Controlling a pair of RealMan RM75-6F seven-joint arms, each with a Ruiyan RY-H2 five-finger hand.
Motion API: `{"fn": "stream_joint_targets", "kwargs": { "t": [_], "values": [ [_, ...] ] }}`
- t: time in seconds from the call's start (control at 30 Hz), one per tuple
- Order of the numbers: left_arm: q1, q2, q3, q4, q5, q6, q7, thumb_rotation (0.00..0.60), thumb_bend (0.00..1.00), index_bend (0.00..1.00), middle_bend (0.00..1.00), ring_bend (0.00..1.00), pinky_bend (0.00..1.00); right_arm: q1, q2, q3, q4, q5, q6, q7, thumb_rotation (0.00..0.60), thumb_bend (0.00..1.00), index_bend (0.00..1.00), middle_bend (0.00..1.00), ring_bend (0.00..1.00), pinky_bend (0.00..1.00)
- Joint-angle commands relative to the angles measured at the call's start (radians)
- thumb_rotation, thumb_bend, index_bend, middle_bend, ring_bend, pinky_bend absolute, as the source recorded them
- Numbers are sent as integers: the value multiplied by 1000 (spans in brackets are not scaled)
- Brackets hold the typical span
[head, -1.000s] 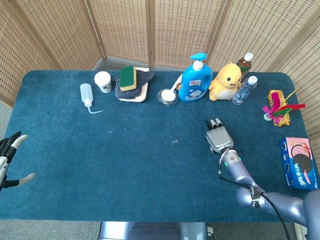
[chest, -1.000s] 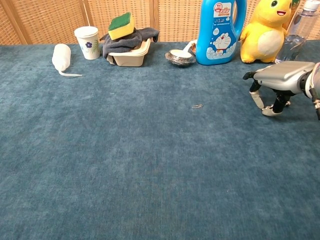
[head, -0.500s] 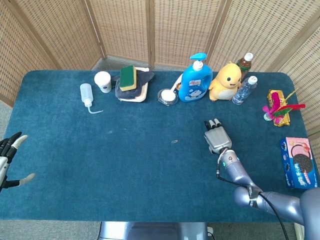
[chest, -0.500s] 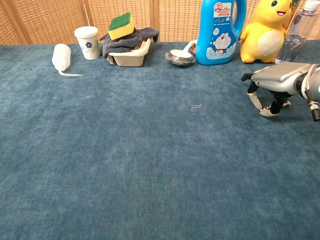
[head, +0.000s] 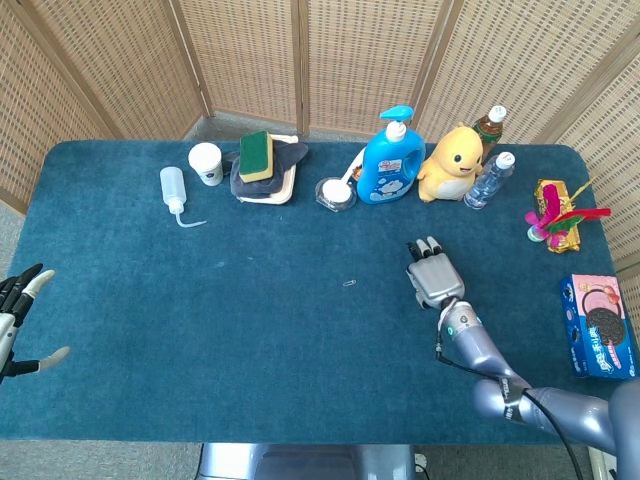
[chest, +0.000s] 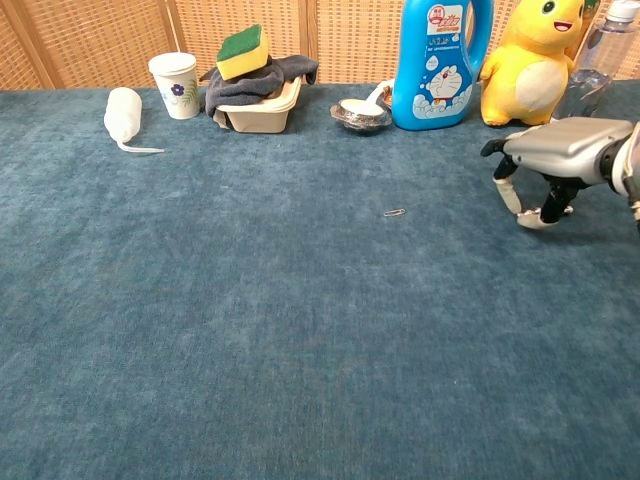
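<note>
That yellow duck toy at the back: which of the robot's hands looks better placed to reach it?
Probably the right hand: it rests on the cloth just in front of the yellow duck toy, holding nothing. The left hand sits far off at the table's opposite edge.

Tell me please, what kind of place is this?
Probably an indoor test setup: a table under blue cloth, wicker screens behind it, and mixed household items in a row, such as a detergent bottle and a toy.
</note>
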Motion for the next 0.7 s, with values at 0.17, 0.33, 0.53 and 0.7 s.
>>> {"fn": "stream_joint_targets", "kwargs": {
  "t": [0.17,0.33,0.53,0.7],
  "values": [
    [0,-1,1,-1,1,0,3,600,277,0,0,0,0,-24,39,17,-49,-63,8,89,600,456,611,77,0,0],
    [0,-1,1,-1,3,0,2,600,277,0,0,0,0,-33,62,34,-83,-86,-11,162,600,457,612,77,0,0],
    [-1,0,1,-1,4,0,-2,600,277,0,0,0,0,-35,87,47,-114,-108,-26,212,600,457,612,77,0,0],
    [-1,2,2,0,6,1,-7,600,277,0,0,0,0,-35,102,58,-149,-114,-23,232,600,457,612,77,0,0]
  ]
}}
